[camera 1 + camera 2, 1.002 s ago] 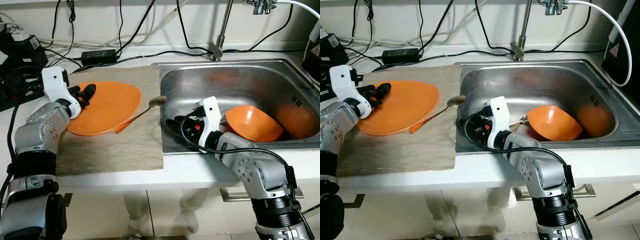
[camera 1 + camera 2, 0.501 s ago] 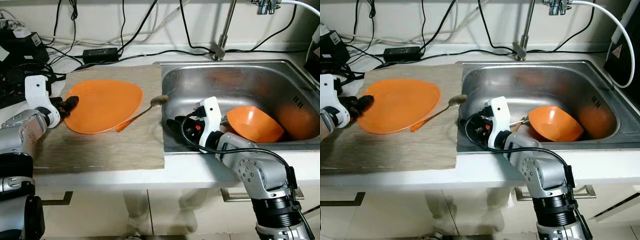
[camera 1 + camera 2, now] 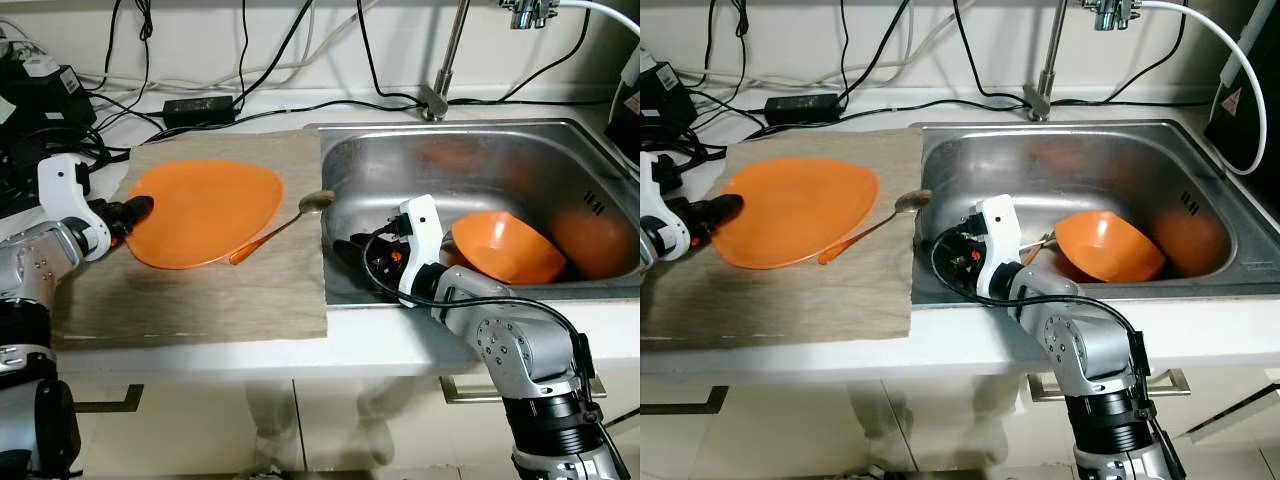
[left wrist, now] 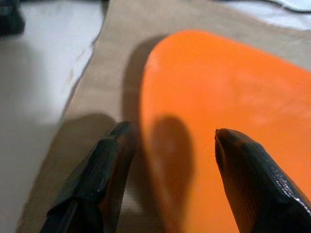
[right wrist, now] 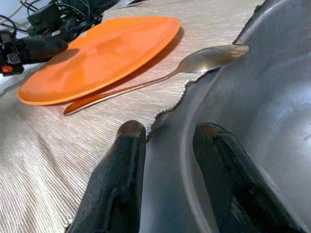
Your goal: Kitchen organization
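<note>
The left gripper [image 4: 165, 184], open and empty, faces the orange plate's [image 3: 205, 212] rim; it should straddle the rim squarely before closing. The right gripper [image 5: 170, 174] rests part-open and empty on the sink [image 3: 500, 160] edge.

Bare mat [image 3: 200, 295] before plate [image 3: 205, 213], spoon [image 3: 280, 228] barring mat's sink-side edge, cables [image 3: 250, 95] behind

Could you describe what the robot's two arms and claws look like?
Both arms are silver metal segments with black joints and a white housing at the wrist. Black cables loop around the right wrist, with a small red spot beside them. The left claw and right claw each have two long, matte black fingers.
</note>
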